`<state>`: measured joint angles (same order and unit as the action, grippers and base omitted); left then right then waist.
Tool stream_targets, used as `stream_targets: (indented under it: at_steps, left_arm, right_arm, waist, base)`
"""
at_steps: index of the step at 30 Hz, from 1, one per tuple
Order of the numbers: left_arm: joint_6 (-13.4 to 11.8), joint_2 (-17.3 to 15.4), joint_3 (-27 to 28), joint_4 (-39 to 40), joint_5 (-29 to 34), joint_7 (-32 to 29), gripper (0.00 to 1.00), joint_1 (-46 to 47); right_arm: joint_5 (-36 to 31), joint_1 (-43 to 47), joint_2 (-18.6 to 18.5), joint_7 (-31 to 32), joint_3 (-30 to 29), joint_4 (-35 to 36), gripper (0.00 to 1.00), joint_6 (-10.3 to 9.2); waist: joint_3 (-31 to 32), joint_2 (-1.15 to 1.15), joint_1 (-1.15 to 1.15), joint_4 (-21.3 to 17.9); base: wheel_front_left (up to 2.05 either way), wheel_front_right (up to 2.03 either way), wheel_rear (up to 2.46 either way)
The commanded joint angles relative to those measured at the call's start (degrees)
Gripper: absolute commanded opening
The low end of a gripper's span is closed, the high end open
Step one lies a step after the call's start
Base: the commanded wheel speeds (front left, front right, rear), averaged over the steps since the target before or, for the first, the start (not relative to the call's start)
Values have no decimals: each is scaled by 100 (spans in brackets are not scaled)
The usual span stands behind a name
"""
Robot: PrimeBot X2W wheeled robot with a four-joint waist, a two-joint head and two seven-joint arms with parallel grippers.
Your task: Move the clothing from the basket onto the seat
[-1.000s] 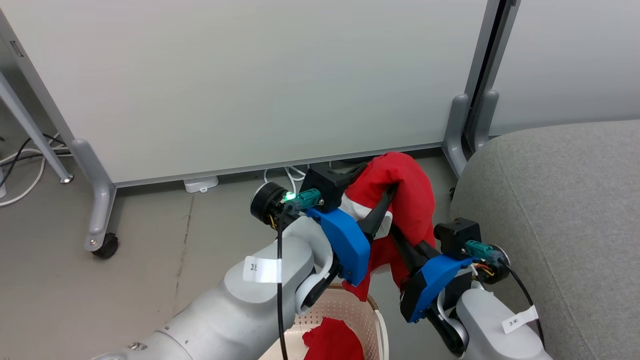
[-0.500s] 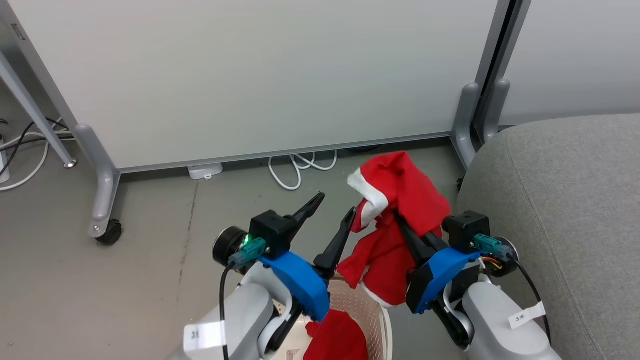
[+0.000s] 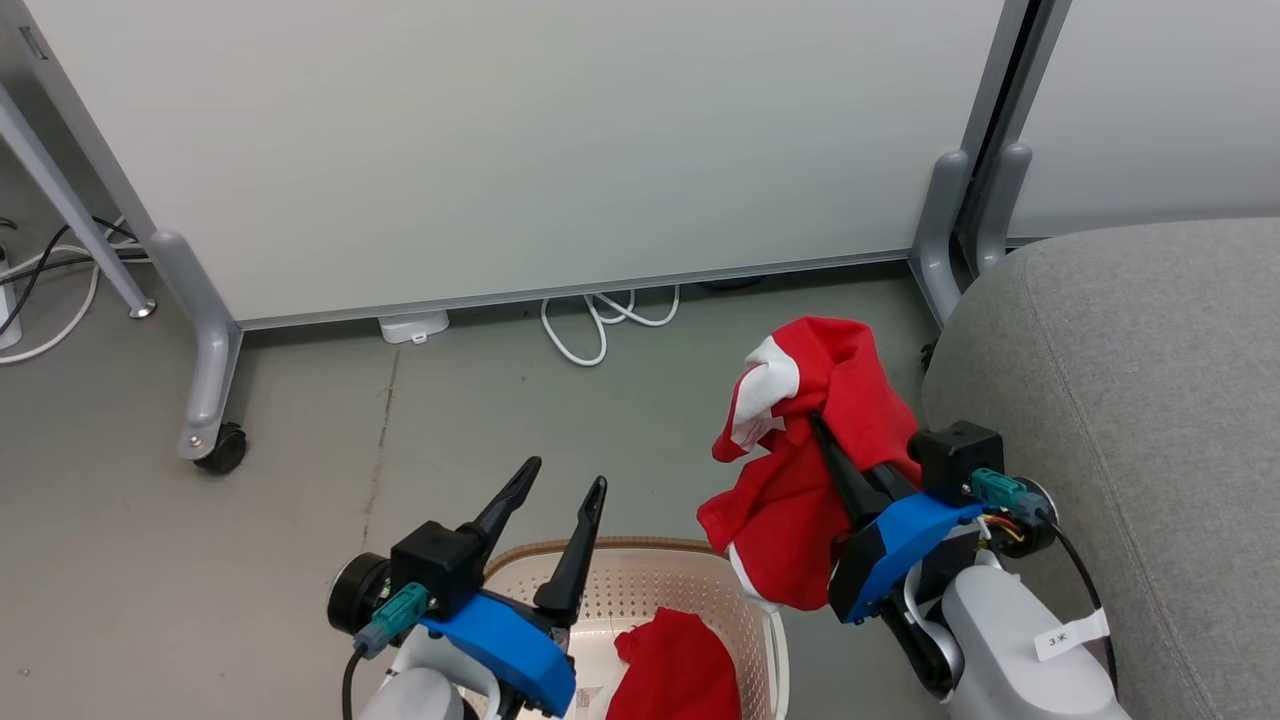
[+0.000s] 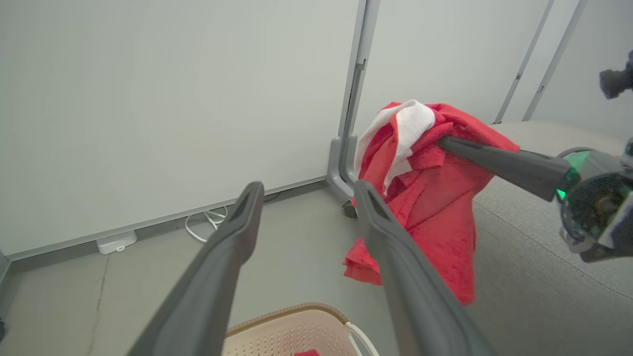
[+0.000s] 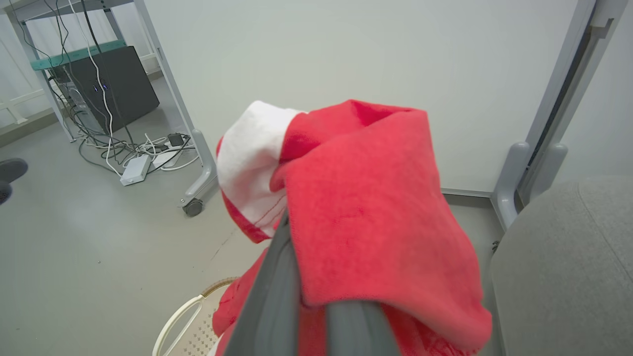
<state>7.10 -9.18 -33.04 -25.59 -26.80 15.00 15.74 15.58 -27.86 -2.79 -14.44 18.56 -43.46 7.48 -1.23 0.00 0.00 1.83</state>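
Grey floor (image 3: 450, 440) meets a white partition (image 3: 500, 150), with the grey sofa seat (image 3: 1130, 400) at right and the cream basket (image 3: 650, 545) nearest. One red garment (image 3: 790, 500) hangs just beside the seat, pinched by the jaws of the right gripper (image 3: 825, 432). A second red garment (image 3: 675, 675) lies in the basket, above whose rim the left gripper (image 3: 564, 472) holds its jaws spread, empty.

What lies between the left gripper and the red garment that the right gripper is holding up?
The stretch is bare: in the head view, grey floor shows between the left gripper and the held garment. The basket rim appears just below that gap.
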Motion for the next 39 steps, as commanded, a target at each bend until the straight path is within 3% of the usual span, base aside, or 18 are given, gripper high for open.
stream_targets:
  at_steps: [1, 8, 25, 39]
  left_arm:
    - [34, 32, 210, 118, 163, 27, 100, -175]
    - [34, 162, 620, 212, 496, 27, 100, -498]
    - [39, 159, 571, 249, 510, 27, 100, -654]
    - [40, 137, 600, 319, 561, 26, 100, -626]
  right_arm:
    - [-57, 82, -19, 16, -40, 51, 0, 3]
    - [-42, 165, -19, 51, -89, 100, 0, 3]
    - [-128, 362, -20, 122, -203, 235, 0, 3]
    - [-179, 372, -19, 174, -353, 371, 0, 3]
  waist:
    - [7, 0, 0, 10]
    - [80, 0, 0, 16]
    - [138, 0, 0, -46]
    - [39, 0, 0, -761]
  base:
    - [0, 0, 0]
    - [0, 0, 0]
    - [0, 0, 0]
    - [0, 0, 0]
